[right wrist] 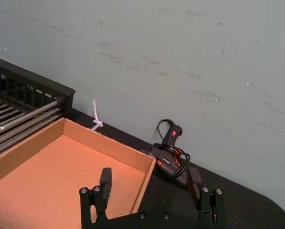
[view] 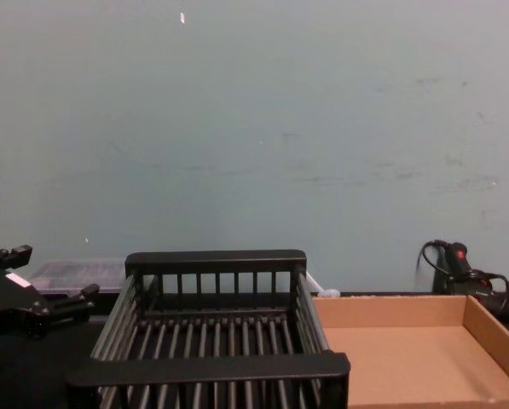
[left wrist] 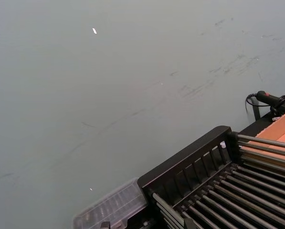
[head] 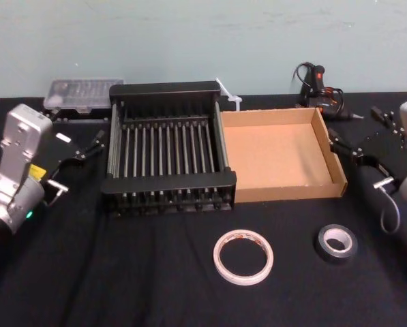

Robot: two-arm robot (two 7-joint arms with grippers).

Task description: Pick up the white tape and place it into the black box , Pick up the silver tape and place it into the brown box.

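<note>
1. white tape [head: 243,256] lies at 5 o'clock from the black box [head: 163,89], silver tape [head: 337,243] at 5 o'clock from the brown box [head: 292,191] (both boxes empty).
2. left gripper [head: 77,163] hovers at the boxes' 9 o'clock, right gripper [head: 360,162] at 3, both spread wide, holding nothing.
3. both placements remain.

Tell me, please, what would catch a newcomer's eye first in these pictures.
The black box and the brown box stand side by side in the middle, both empty. Nearer the robot lie the white tape and, to its right, the darker silver tape. The left gripper and the right gripper hang open at the far left and right.
</note>
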